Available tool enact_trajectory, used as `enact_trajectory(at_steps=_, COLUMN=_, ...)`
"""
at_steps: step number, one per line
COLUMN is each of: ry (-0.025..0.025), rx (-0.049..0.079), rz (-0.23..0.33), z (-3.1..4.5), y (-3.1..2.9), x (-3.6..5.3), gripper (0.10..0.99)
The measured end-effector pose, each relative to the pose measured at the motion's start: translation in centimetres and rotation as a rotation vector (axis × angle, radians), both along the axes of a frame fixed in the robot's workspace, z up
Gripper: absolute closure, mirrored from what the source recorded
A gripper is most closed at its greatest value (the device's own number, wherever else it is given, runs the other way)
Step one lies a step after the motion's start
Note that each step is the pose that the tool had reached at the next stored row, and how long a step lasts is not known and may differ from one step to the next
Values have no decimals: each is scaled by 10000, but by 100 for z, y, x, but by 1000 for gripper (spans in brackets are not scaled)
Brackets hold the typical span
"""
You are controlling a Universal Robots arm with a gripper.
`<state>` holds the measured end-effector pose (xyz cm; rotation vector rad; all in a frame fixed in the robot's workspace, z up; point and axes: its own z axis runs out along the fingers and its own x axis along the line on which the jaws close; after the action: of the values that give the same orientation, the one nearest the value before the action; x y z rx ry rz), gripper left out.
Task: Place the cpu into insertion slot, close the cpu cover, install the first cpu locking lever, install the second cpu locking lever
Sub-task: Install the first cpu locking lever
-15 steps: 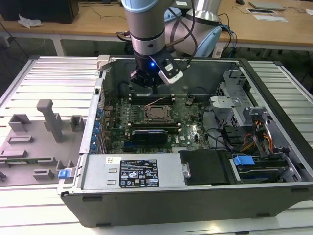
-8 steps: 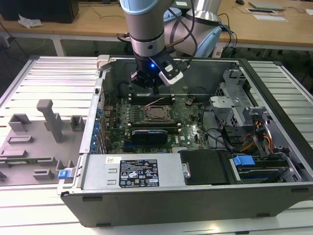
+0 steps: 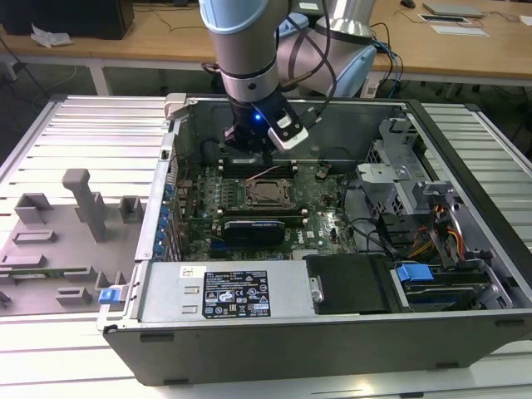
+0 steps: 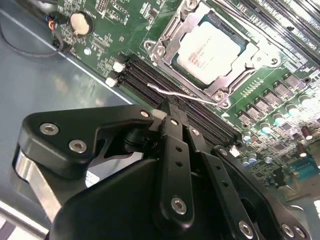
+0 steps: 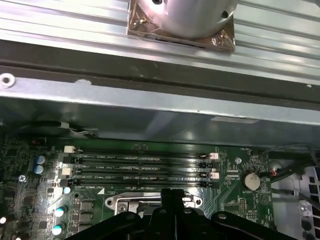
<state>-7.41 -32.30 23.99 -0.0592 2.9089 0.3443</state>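
The pincer (image 4: 167,107) is down inside the open computer case (image 3: 465,199), and its two black fingers (image 4: 172,150) are pressed together. Right at its tip lies a thin silver wire, a locking lever (image 4: 159,89) (I cannot tell if the fingers pinch it or just touch it). Under the tip and to both sides of it run long black memory slots (image 4: 131,71). Just past the lever is the cpu cover (image 4: 170,40), lying flat and closed. Through its square window you can see the shiny grey cpu (image 4: 212,47), sitting in the insertion slot (image 3: 268,194). Farther off to one side of the pincer is a round silver coin battery (image 4: 80,22) on the green board. Right beside the case, on the grey counter (image 3: 75,133), stand some grey block shapes (image 3: 83,204).
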Motion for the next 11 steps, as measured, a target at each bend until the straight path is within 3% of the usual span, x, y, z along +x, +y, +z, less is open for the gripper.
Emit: enact_trajectory(at_steps=11, ry=-4, rx=-1, rz=-1043, z=-95, y=67, x=-3, gripper=980)
